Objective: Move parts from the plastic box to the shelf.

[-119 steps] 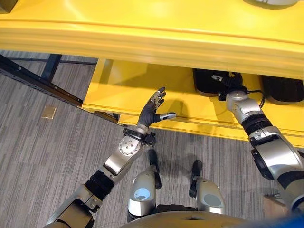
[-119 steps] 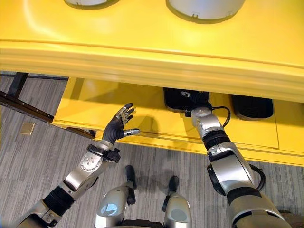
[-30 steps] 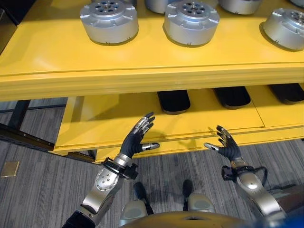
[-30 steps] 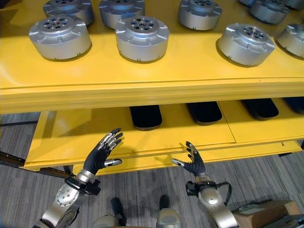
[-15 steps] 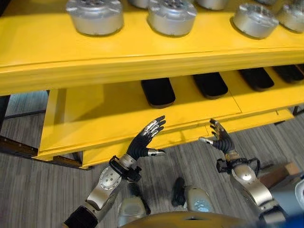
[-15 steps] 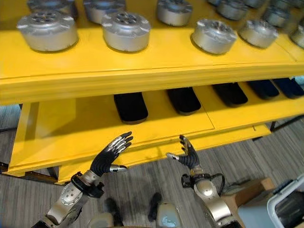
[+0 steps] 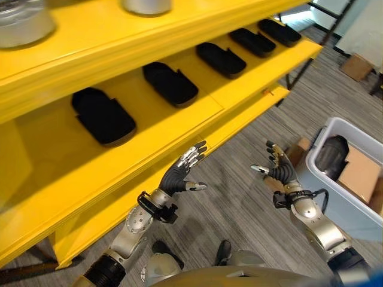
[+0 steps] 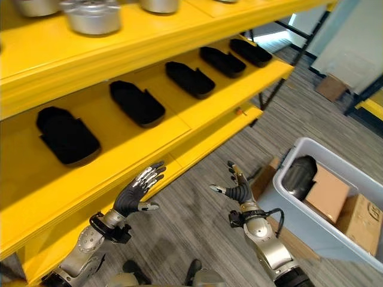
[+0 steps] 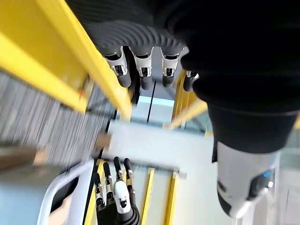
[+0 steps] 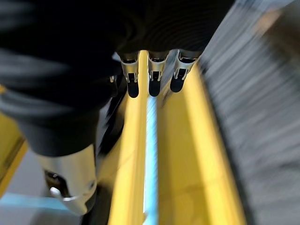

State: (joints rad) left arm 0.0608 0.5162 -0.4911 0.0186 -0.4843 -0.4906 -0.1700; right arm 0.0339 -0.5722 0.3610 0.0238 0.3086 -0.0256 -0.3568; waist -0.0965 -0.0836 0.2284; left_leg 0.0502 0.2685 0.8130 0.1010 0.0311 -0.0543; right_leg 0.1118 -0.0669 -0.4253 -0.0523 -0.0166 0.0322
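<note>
My left hand and right hand, fingers spread and empty, float over bare grey carpet between the yellow metal shelf edge and the grey plastic box, whose dark round part is half hidden.

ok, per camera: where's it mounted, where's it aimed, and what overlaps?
Left eye view: head, looking down at the yellow shelf, grey plastic box; left hand and right hand open, empty.
Right eye view: head, beside it; same scene, black parts on the shelf.
Left wrist view: left wrist, along its fingers; the right hand beyond.
Right wrist view: right wrist, along its fingers at yellow shelf edges.
Shared: shelf; both hands in three views.
</note>
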